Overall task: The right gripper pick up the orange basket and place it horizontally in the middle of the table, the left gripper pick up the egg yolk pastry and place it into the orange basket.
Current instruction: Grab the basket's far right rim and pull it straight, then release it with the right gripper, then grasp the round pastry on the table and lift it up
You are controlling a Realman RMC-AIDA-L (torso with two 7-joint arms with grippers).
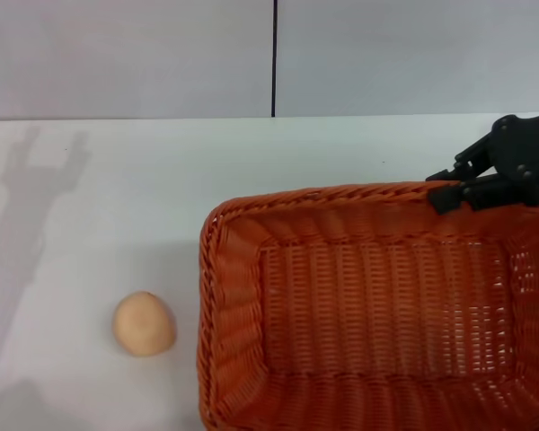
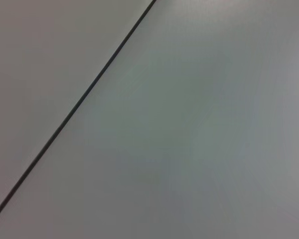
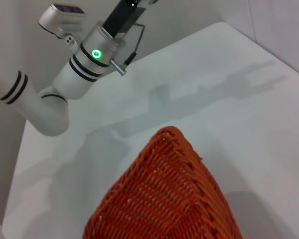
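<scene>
The orange basket (image 1: 377, 314) fills the lower right of the head view, its opening facing up, and runs off the bottom and right edges. My right gripper (image 1: 445, 190) is at the basket's far rim near its right corner, its dark fingers closed over the braided rim. The right wrist view shows one corner of the basket (image 3: 164, 199) close up. The egg yolk pastry (image 1: 145, 323) lies on the white table (image 1: 117, 197), just left of the basket and apart from it. My left gripper itself is out of view; only the left arm (image 3: 84, 55) shows, raised over the table's edge.
A grey wall with a dark vertical seam (image 1: 274, 58) rises behind the table. The left arm's shadow (image 1: 31, 180) falls on the table's far left. Bare white tabletop lies beyond the basket and around the pastry.
</scene>
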